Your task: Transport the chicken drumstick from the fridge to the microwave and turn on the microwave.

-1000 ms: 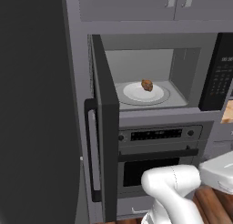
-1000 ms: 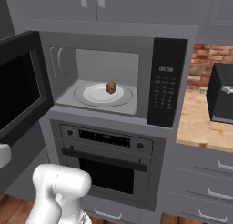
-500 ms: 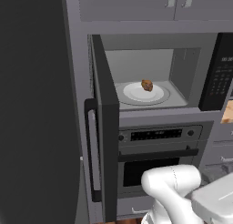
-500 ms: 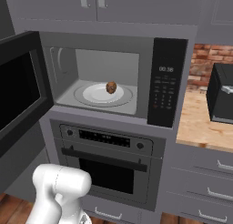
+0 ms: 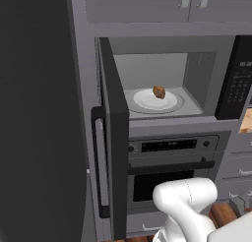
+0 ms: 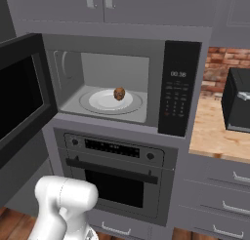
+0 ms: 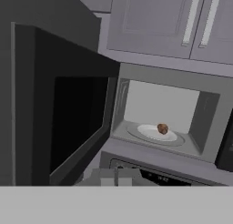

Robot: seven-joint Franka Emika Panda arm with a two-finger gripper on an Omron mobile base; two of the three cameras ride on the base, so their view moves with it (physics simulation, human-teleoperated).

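Note:
The chicken drumstick (image 5: 158, 92) (image 6: 119, 93) (image 7: 162, 128) lies on a white plate on the turntable (image 5: 147, 104) (image 6: 97, 103) inside the microwave (image 5: 162, 123) (image 6: 107, 43) (image 7: 173, 77). The microwave door (image 5: 115, 137) (image 6: 19, 97) (image 7: 68, 118) stands swung wide open to the left. Its black keypad panel (image 5: 238, 81) (image 6: 177, 95) is on the right side. My gripper (image 7: 116, 176) is low in front of the oven, below the microwave opening, looking up at it. It is shut with nothing between its fingers. The fridge's tall grey side (image 5: 39, 113) stands left of the microwave.
An oven (image 5: 172, 147) (image 6: 117, 151) with a horizontal handle sits under the microwave. To the right is a wooden counter (image 6: 219, 131) with a black box (image 6: 238, 100) on it, against a brick wall. Upper cabinets (image 6: 97, 5) hang above.
The white hand has sunk toward the lower right corner of the left base view. The gripper has gone from open to shut. The drumstick and door have not moved.

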